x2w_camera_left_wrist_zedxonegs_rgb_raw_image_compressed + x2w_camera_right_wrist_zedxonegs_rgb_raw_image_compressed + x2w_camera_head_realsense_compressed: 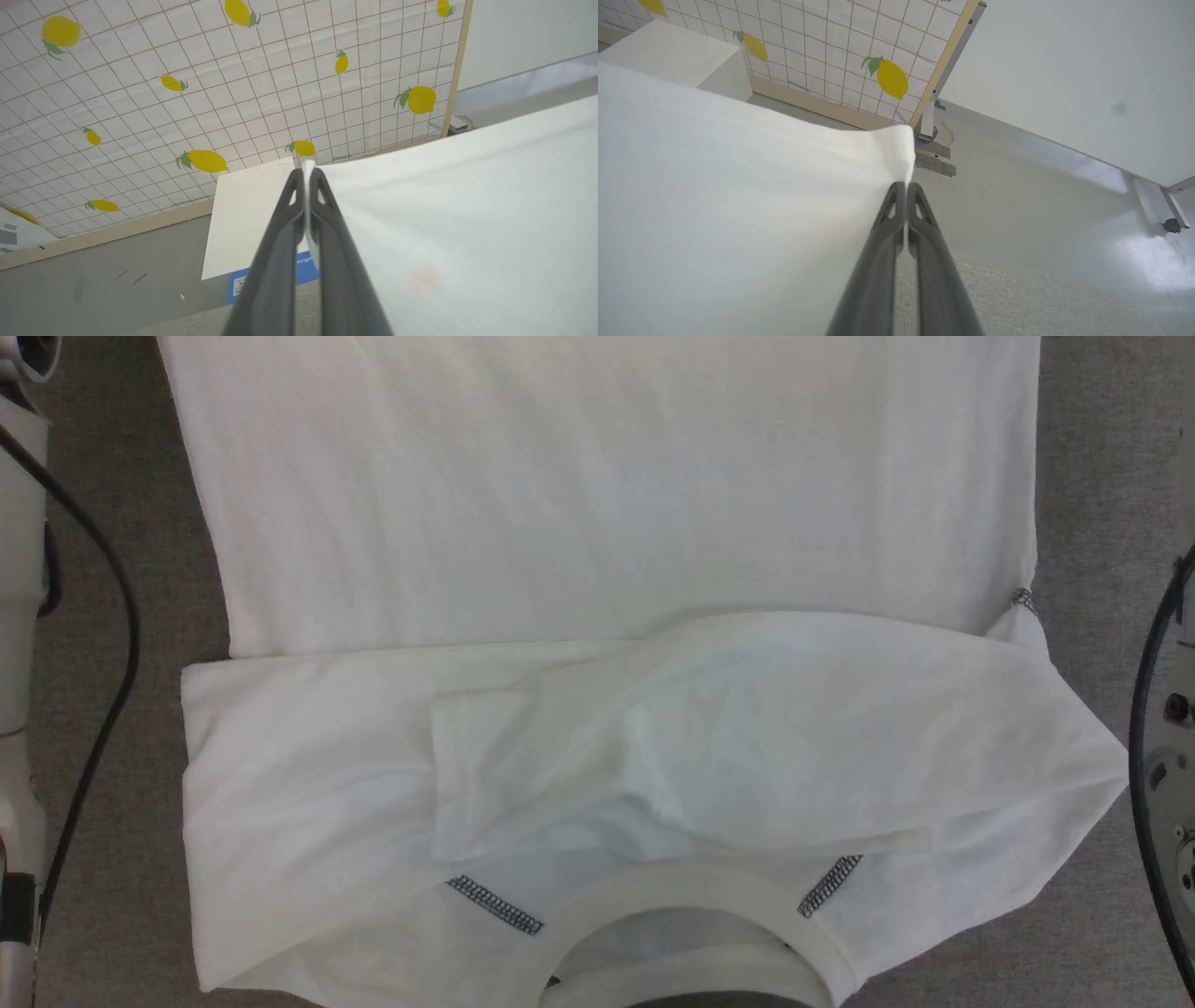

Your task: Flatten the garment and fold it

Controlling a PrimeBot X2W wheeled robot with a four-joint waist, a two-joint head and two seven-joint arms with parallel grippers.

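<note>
A white box [252, 219] with a blue label stands on the grey floor [117, 280] beyond the surface [140, 896]. Behind it is a screen [233, 93] of gridded cloth printed with lemons, in a wooden frame. In the right wrist view the same box [668, 51] and screen [831, 37] lie past the cloth, with a plain white wall [1064, 70] to the side. Nothing lies on the shirt [597, 523] or blocks it.

The shirt is spread on the surface. Its collar is nearest the robot, at the bottom of the head view, and its body runs straight away up that view, so the long axis goes from near to far. Both sleeves are folded in across the chest. Short grey zigzag seams show on either side of the collar.

A pale forearm [19, 616] with a black cable [119, 691] stands along the left margin, and part of the right arm [1172, 756] along the right.

The left hand [307, 171] is clenched on an edge of the shirt [467, 210], which stretches away to that view's right. The right hand [906, 185] is pinched tight on a corner of the cloth [714, 186], which spreads to that view's left. Both pairs of fingers point outward towards the screen.
</note>
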